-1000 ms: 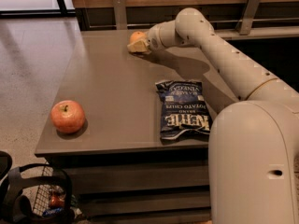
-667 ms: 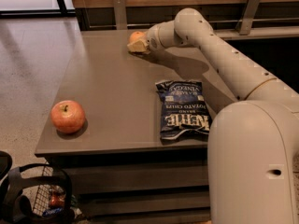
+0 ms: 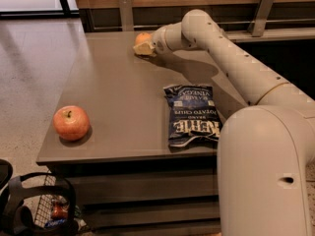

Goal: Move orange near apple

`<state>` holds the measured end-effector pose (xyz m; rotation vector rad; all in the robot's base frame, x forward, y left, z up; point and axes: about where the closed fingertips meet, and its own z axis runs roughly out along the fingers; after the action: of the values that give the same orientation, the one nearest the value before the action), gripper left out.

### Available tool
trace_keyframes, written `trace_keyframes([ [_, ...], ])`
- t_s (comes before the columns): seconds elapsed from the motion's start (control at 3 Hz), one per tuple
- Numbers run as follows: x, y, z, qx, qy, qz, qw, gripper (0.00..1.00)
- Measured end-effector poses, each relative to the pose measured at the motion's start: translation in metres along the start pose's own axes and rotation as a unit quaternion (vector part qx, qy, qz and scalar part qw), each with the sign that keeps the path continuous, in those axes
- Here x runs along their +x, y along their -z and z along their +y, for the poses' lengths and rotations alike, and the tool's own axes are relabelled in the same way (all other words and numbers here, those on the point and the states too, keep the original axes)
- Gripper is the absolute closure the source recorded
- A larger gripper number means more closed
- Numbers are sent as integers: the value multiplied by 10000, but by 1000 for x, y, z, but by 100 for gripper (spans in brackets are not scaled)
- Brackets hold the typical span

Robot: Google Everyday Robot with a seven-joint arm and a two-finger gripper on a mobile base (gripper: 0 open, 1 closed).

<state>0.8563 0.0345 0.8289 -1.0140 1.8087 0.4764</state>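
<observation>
One arm (image 3: 236, 68) outstretched over table (image 3: 113, 92), pincer (image 3: 143, 48) at orange (image 3: 142, 36), apple (image 3: 72, 123) well apart

Lighting on my feed is soft and even, nothing harsh. The tool (image 3: 145, 47) sits at the desk's (image 3: 113, 97) far edge. Brightest bit is glare on the floor (image 3: 29, 58), far left of the tool. The arm (image 3: 236, 65) drops a soft shadow just right of it. The apple (image 3: 72, 123), well this side, throws a small dark one.

Orange (image 3: 143, 36) half hidden behind gripper (image 3: 144, 48) at far edge of table (image 3: 118, 92)
</observation>
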Motion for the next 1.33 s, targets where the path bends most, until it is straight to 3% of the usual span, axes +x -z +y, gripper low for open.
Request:
trace_keyframes([
  [0.33,-3,4,1,-6,24,25,10000,100],
  [1.33,-58,95,41,-235,472,152,9985,100],
])
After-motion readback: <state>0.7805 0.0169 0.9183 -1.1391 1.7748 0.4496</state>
